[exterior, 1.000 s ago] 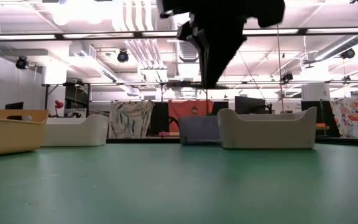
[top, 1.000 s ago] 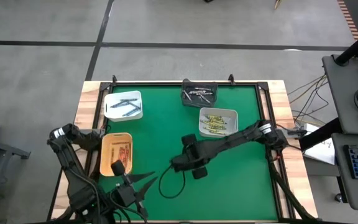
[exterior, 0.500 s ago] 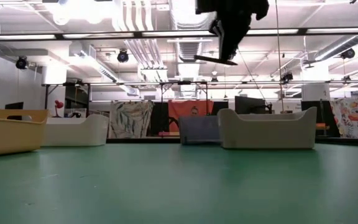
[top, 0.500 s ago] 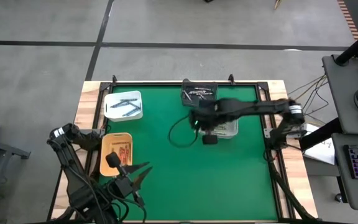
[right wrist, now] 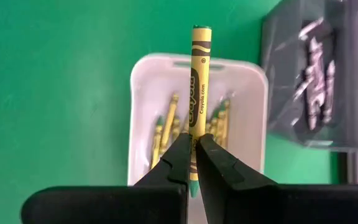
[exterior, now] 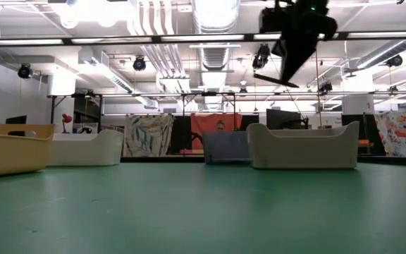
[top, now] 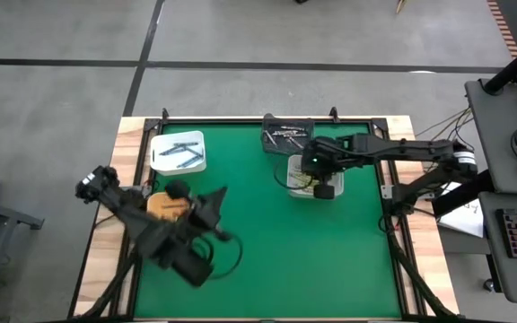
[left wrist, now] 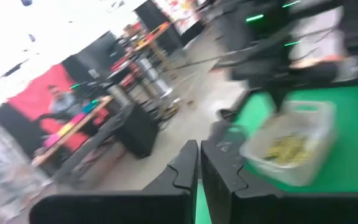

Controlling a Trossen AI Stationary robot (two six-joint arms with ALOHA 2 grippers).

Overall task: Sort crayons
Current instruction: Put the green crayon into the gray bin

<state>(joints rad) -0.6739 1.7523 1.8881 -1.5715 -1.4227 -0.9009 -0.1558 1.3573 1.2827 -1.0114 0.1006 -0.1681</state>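
Note:
My right gripper [right wrist: 194,142] is shut on a yellow crayon [right wrist: 199,81]. It hangs above the white bin of yellow crayons [right wrist: 146,118], at the table's far right [top: 334,165]. In the low view it shows high above that bin [exterior: 298,42]. My left gripper [left wrist: 199,155] is shut with nothing between its fingers. It hovers above the mat beside the orange bin [top: 158,205], its fingers [top: 215,201] pointing toward the table's right. Blue-green crayons lie in the white bin [top: 178,151], grey-white ones in the dark bin [top: 287,135]. My right gripper pinches the yellow crayon between its two fingers near one end [right wrist: 195,129]. The crayon lies across the fingers, and most of its length sticks out to one side. The fingers slant downward from the table's right side. The crayon is lifted clear above the bin of yellow crayons.
All the bins stand along the far and left parts of the green mat [top: 267,242]. A raised black frame [top: 124,144] borders the mat. The left arm's bulk [top: 182,256] covers the near left corner and part of the orange bin.
My right gripper has carried the yellow crayon from over the table's middle toward the far right, rising to above the bin of yellow crayons. My left gripper has swung from the near edge toward the far edge, past the orange bin, and has shut.

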